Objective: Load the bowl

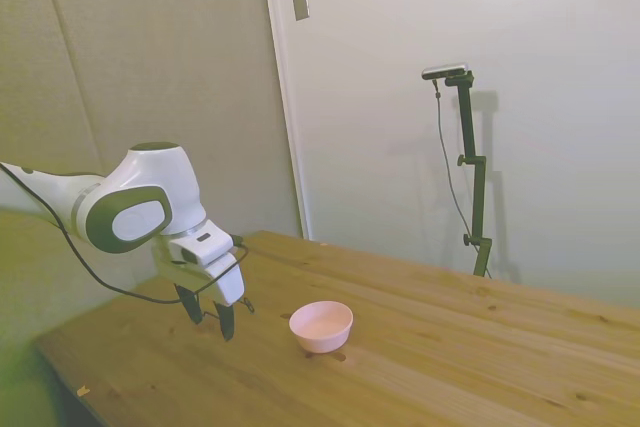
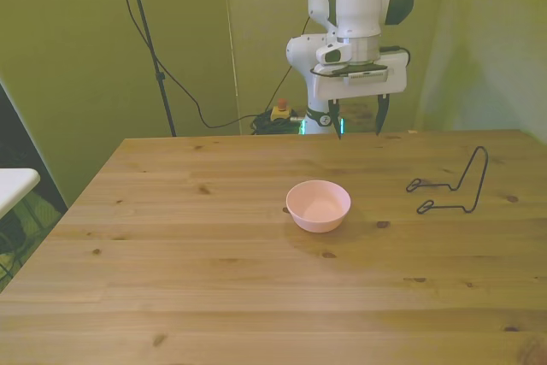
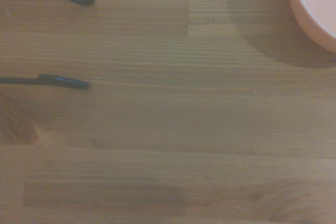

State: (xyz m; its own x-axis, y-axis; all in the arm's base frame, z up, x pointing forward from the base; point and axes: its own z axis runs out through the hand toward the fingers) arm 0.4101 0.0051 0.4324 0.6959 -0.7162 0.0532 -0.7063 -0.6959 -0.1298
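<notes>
Nearest the front camera, the bowl point(image 2: 318, 205) sits at about six o'clock from the gripper point(image 2: 359, 117), which hangs open and empty, well apart above the table point(image 2: 171, 279).

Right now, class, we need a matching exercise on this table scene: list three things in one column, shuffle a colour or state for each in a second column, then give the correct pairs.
Things:
1. bowl
2. wire rack
3. gripper

Descriptions:
A. thin, black, at the front view's right
B. open, above the table, holding nothing
C. pale pink, upright, empty

Pairs: 1-C, 2-A, 3-B
</notes>
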